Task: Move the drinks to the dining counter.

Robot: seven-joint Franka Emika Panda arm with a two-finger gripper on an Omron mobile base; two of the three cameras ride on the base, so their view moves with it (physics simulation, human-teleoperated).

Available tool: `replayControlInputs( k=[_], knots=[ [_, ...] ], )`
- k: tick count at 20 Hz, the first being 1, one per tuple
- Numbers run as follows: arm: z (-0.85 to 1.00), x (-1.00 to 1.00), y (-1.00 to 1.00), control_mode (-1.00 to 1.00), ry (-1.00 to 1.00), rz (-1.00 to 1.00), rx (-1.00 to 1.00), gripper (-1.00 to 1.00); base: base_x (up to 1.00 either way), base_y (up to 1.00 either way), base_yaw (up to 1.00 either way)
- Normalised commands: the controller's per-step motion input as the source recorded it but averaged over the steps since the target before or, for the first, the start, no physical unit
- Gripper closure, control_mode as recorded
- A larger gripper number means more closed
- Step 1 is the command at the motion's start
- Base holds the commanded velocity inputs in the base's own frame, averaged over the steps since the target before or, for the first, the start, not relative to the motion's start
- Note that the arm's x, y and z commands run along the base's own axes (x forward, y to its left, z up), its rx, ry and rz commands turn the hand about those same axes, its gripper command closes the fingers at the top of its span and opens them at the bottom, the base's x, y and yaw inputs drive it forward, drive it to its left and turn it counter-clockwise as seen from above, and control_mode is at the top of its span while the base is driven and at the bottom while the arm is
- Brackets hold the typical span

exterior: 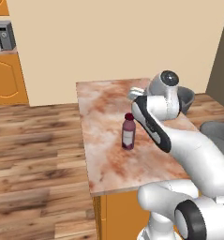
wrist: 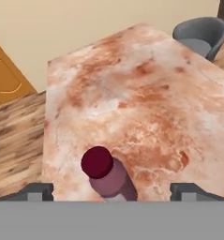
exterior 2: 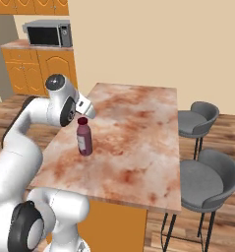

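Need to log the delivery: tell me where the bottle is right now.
The bottle stands upright on the dining counter, near its edge on the arm's side in the base views; in the hand view it sits between the open gripper's fingertips, untouched.

Nothing can be read: the bottle (exterior: 128,133), at frame centre, has a pale label (blank at this size).
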Motion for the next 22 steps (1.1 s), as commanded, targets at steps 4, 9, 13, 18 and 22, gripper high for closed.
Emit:
replayControlInputs(
  k=[4,9,13,18,22],
  knots=[
    [0.6,-0.87,-0.01,-1.0,0.32,0.19,0.0,-1.0,0.0,0.0,0.0],
    [0.48,-1.0,0.01,-1.0,0.03,0.19,-0.02,-1.0,0.0,0.0,0.0],
    [0.36,-0.96,0.0,-1.0,0.0,0.18,-0.04,-1.0,0.0,0.0,0.0],
    [0.0,-0.92,0.2,-1.0,-0.15,0.18,-0.07,-1.0,0.0,0.0,0.0],
    [0.14,-0.56,0.24,-1.0,-0.17,0.04,-0.08,-1.0,0.0,0.0,0.0]
  ],
)
